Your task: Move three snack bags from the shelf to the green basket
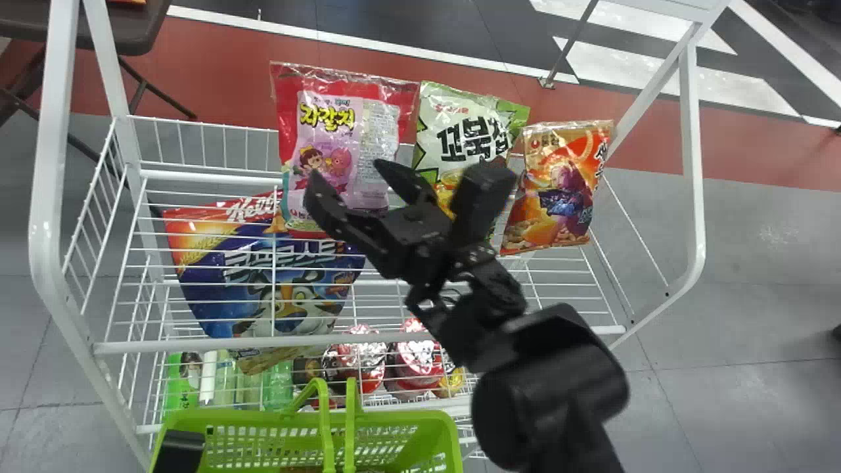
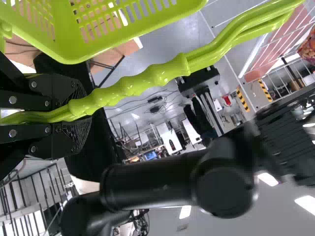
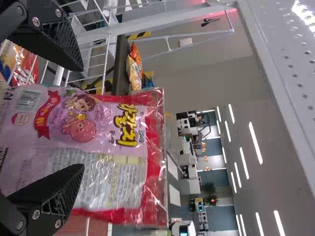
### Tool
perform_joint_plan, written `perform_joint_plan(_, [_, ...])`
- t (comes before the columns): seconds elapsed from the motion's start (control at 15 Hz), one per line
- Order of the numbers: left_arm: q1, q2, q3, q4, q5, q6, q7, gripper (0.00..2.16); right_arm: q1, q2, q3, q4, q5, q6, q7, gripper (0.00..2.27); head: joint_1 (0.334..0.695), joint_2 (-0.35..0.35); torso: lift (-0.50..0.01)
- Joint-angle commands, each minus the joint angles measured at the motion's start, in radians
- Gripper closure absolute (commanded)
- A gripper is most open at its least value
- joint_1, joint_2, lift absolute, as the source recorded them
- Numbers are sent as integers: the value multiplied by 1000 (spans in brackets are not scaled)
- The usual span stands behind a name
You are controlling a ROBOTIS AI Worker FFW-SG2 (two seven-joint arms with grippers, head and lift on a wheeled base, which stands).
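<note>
My right gripper [image 1: 347,172] is in front of the pink-and-red snack bag [image 1: 374,128] that stands at the left of the shelf row. In the right wrist view my right gripper [image 3: 82,117] stands open, and the same pink bag [image 3: 98,162] lies beyond and between its fingers, not gripped. A green-and-white bag [image 1: 453,118] and an orange bag [image 1: 558,184] stand to its right. My left gripper [image 1: 181,450] is at the left of the green basket [image 1: 295,415]. In the left wrist view my left gripper [image 2: 81,112] is shut on the basket handle [image 2: 157,73].
The white wire shelf [image 1: 217,343] has tall posts on both sides. A large blue cereal bag [image 1: 263,276] lies at its left, under the pink bag's level. Red-lidded cups [image 1: 355,361] and green bottles [image 1: 276,384] sit lower down, behind the basket.
</note>
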Motion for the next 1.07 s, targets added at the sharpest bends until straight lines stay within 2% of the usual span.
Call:
perform_joint_plan(0.0, [1,0,10,5,0,-2,-1,2037,-49,16,56,76,54,-40,-69,127,695,-299,-43])
perform_joint_plan(0.13, [1,-1,11,5,0,-2,-1,2040,-78,17,79,110,74,-43,-155,144,695,-272,-43])
perform_joint_plan(0.2, [1,-1,11,5,0,-2,0,2040,-96,17,79,122,75,-34,-153,394,695,-270,-43])
perform_joint_plan(0.27, [-1,-3,11,5,0,-2,0,2037,-108,16,79,122,78,-15,-149,849,695,-269,-43])
perform_joint_plan(0.33, [-4,-4,10,5,0,-2,0,2037,-110,16,79,121,69,3,-144,1659,695,-267,-43])
perform_joint_plan(0.4, [-7,-4,8,5,0,1,0,2037,-111,14,80,111,66,31,-140,1993,695,-261,-43])
perform_joint_plan(0.67, [-9,-3,8,3,0,8,0,2037,-111,0,79,91,60,55,-109,2226,695,-256,-43])
perform_joint_plan(1.0, [-7,0,10,-3,0,17,0,2037,-91,-27,71,27,40,77,-101,2226,695,-251,-43])
